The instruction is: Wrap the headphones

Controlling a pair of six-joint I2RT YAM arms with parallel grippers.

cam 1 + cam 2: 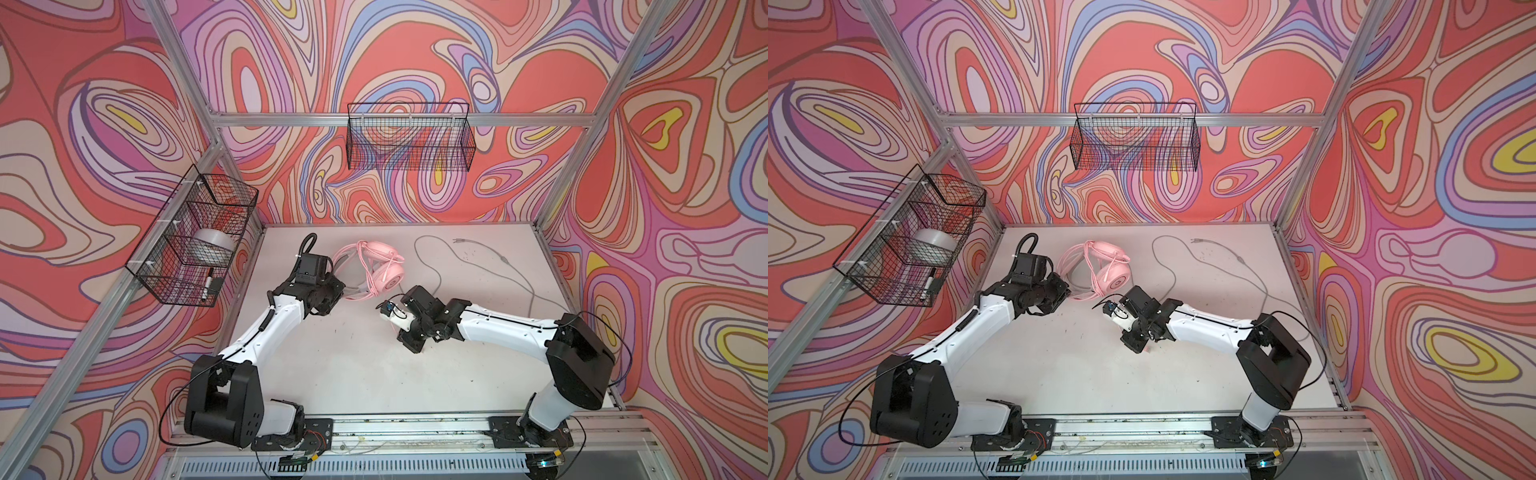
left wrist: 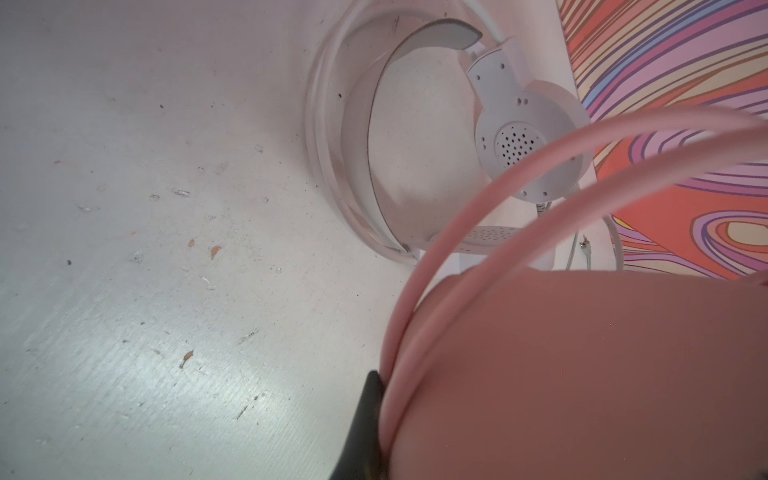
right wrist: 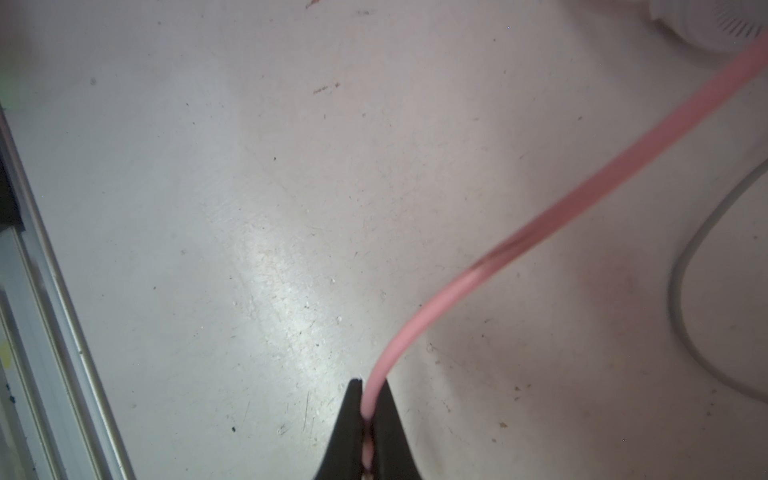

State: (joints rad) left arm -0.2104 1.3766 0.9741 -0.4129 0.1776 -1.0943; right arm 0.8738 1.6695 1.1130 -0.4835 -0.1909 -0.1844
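Over the white table (image 1: 353, 365), toward the back wall, the pink headset (image 1: 384, 270) is held up above the white headset (image 2: 519, 137), whose grey-white cable (image 3: 675, 282) trails loose to the right. From the pink headset, the pink cable (image 3: 582, 199) runs forward to the right gripper (image 3: 368, 386), whose jaws are pinched together on it. The left gripper (image 1: 338, 291), the one farther back, is clamped on the pink headset at its ear cup. The next turn, I'd guess, must carry the cable back toward that cup.
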